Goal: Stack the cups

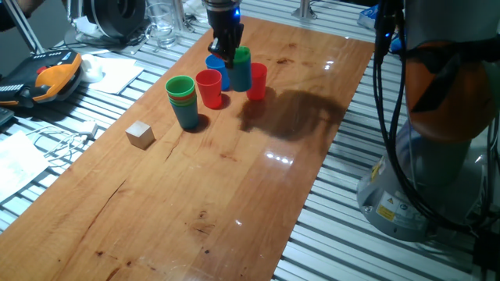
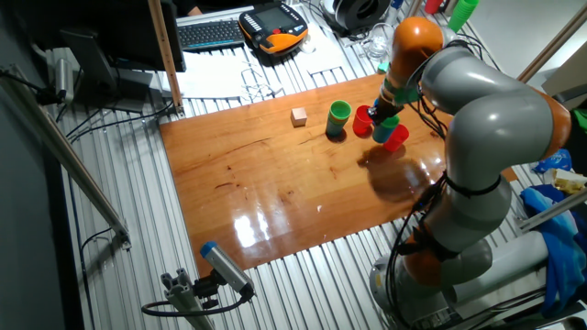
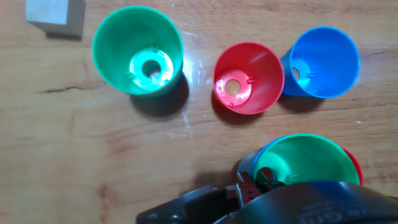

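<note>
While the big grey arm (image 2: 486, 119) leans in over the far end of the wooden worktop (image 1: 234, 195), the job looks to be partway through: cups are already nested in places, and several stand loose. The tallest pile (image 1: 184, 101), green on top of orange over a blue-grey cup, stands nearest the small wooden cube (image 1: 140, 134). Just beside it stands a single red cup (image 1: 209, 87), then a blue cup (image 1: 216, 65) behind that. The end effector (image 1: 226, 48) sits right at the rim of a green cup nested in a blue one (image 1: 241, 69), with another red cup (image 1: 257, 81) standing below it. Its fingers are pinching that green rim. The nested pair is being handled now. Next it needs careful centring over another cup's mouth.
</note>
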`<state>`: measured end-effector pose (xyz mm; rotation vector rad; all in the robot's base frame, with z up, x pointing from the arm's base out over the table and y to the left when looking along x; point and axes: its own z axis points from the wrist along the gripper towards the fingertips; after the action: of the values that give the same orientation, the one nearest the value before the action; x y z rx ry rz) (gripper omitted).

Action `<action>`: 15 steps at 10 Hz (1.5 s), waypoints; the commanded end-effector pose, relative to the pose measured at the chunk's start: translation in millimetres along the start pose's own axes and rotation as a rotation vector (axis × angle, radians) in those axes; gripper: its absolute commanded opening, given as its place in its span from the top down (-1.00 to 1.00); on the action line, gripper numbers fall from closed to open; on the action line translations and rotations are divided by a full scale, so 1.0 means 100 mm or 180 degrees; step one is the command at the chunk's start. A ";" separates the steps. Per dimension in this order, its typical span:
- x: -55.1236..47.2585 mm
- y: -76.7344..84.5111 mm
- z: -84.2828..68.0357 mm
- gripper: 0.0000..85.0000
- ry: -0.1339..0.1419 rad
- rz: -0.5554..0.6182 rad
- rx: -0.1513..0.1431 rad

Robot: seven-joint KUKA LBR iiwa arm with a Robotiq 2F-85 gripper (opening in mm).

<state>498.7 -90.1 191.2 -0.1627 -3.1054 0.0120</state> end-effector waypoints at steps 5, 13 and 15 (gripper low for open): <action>0.00 0.00 0.00 1.00 -0.0103 0.0296 0.0405; 0.07 -0.92 -0.07 1.00 -0.0099 -0.0112 0.0325; 0.04 -0.92 -0.01 1.00 -0.0145 -0.0110 0.0287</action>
<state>485.7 -180.5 192.4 -0.1103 -3.1461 0.1554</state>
